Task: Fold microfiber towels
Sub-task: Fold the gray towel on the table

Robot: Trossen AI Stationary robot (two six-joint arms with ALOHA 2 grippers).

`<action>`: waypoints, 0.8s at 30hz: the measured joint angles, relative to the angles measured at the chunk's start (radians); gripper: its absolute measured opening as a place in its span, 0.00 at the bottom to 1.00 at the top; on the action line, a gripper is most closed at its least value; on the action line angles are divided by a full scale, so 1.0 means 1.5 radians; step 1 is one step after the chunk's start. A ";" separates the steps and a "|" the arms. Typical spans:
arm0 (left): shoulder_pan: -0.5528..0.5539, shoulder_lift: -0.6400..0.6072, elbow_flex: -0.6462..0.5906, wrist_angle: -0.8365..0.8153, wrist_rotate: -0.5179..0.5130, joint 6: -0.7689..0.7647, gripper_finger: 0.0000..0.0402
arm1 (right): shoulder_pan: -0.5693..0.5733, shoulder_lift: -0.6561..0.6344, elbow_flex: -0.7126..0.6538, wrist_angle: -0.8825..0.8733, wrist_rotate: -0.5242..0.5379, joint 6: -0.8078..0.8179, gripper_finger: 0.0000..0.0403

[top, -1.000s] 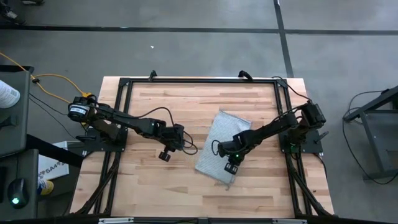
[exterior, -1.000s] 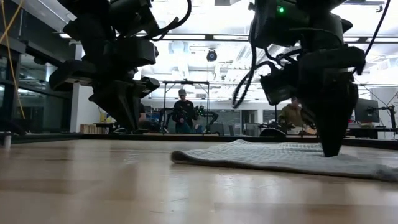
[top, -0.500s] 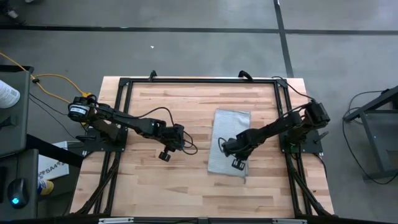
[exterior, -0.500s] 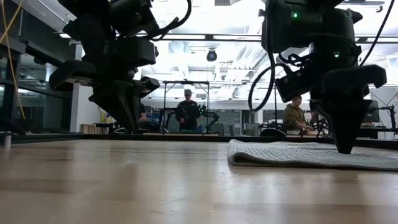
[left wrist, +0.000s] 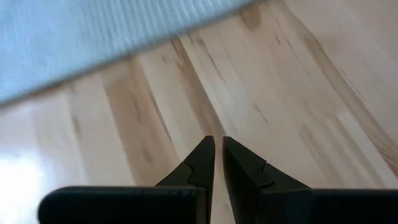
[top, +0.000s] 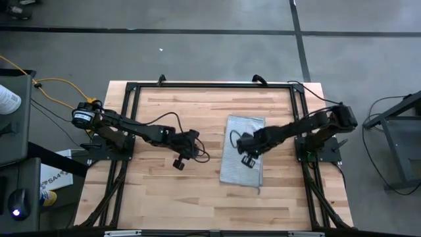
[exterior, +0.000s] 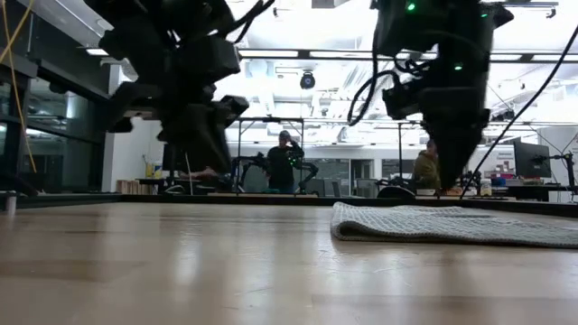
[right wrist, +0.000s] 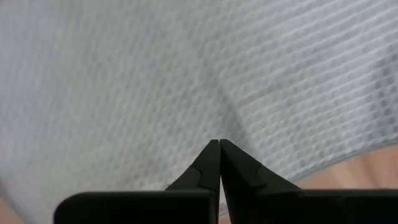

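Observation:
The light grey-blue microfiber towel (top: 241, 153) lies flat on the wooden table (top: 164, 112), right of centre, as a long rectangle with its sides square to the table edges. My right gripper (top: 247, 160) hangs shut a little above the towel's middle, pointing down. In the low view its tip (exterior: 449, 185) is clear of the cloth (exterior: 433, 223), and its wrist view shows only weave (right wrist: 186, 74) below the shut fingers (right wrist: 219, 144). My left gripper (top: 177, 162) is shut over bare wood left of the towel, slanting down toward it (left wrist: 216, 142). The towel's edge (left wrist: 93, 37) shows beyond it.
A black frame (top: 210, 84) runs along the table's far edge and down both sides by the arm bases. Bare wood (top: 207, 141) lies between my left gripper and the towel. People (exterior: 285, 162) are in the room behind the table.
My right gripper, shut with its tip on the towel, dragged the cloth's near end toward the table's right edge, turning the towel from slanted to square. It then rose clear and went toward the far edge over the towel's middle. My left gripper has tipped up a little.

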 joint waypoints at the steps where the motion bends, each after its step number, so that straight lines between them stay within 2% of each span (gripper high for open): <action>1: 0.004 0.000 0.000 0.010 0.000 0.006 0.08 | -0.014 -0.002 0.000 0.002 0.000 -0.005 0.01; 7: 0.045 0.000 0.000 0.019 0.004 0.000 0.08 | -0.116 0.003 0.000 0.021 0.001 -0.069 0.01; 13: 0.058 0.000 0.000 0.015 0.007 -0.009 0.08 | -0.196 0.015 0.000 0.119 -0.044 -0.152 0.01; 20: 0.056 0.000 0.000 0.004 0.007 -0.010 0.08 | -0.239 0.016 0.000 0.218 -0.111 -0.195 0.01; 24: 0.056 0.000 0.000 -0.021 0.030 -0.026 0.08 | -0.242 0.050 0.001 0.259 -0.143 -0.203 0.01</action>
